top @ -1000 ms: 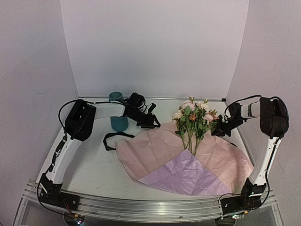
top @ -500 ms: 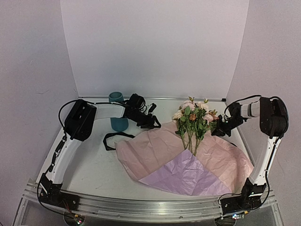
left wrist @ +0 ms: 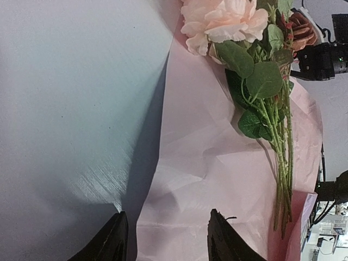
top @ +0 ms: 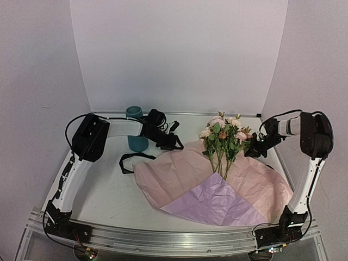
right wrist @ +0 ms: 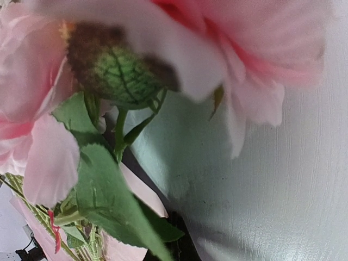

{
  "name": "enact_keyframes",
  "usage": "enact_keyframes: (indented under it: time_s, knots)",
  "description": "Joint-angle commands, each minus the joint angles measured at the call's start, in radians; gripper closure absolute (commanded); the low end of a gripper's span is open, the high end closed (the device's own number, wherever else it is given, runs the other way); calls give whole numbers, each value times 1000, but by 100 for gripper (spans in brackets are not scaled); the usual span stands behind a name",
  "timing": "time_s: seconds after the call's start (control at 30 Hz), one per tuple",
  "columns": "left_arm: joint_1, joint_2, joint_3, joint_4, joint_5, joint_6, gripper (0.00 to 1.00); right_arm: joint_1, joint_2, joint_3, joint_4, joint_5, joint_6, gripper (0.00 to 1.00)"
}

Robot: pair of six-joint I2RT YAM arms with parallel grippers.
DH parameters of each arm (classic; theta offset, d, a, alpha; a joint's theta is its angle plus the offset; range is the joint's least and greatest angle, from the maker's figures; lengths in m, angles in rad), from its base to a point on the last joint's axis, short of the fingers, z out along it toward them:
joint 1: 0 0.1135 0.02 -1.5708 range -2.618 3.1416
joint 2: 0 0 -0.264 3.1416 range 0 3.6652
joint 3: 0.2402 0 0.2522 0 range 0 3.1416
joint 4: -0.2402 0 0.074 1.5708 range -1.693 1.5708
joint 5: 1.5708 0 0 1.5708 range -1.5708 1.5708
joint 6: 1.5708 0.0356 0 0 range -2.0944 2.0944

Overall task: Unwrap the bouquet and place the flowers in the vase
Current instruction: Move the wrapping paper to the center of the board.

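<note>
The bouquet lies unwrapped: the flowers [top: 224,137], pink, cream and rust roses on green stems, rest on the spread pink and lilac paper [top: 217,187]. They also show in the left wrist view as flowers [left wrist: 260,81] on the paper [left wrist: 206,163]. The teal vase [top: 136,139] stands upright at the back left, partly behind my left arm. My left gripper [top: 173,142] is open at the paper's left edge, its fingertips [left wrist: 115,239] apart over that edge. My right gripper [top: 253,150] sits low at the blooms' right side. Its tips are mostly hidden by a close rose [right wrist: 136,43] and appear shut.
A loose black ribbon [top: 129,160] lies on the table left of the paper, in front of the vase. White walls close in the back and both sides. Bare tabletop [top: 103,196] extends at the front left.
My left arm has shifted slightly left near the paper's edge. The flowers, paper and right arm have stayed where they were.
</note>
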Motion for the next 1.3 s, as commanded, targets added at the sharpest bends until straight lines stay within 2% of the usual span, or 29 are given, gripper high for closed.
enact_keyframes:
  time_s: [0.0,0.13,0.4,0.6,0.97,1.27]
  knots:
    - [2,-24,-40,-115,14,23,49,-1,29,7,-80,12,-10,100]
    - [2,-22,-36,-120,24,25,56,-1,28,8,-80,13,-10,100]
    - [2,2,11,-121,-7,14,84,-1,30,13,-80,9,-6,100]
    - [2,1,22,-123,-42,19,100,-1,33,20,-81,10,-4,100]
    - [22,16,65,-132,-121,-13,100,-1,66,63,-83,9,6,100]
    - [45,68,130,-132,-134,-41,100,-1,152,187,-86,-17,43,100]
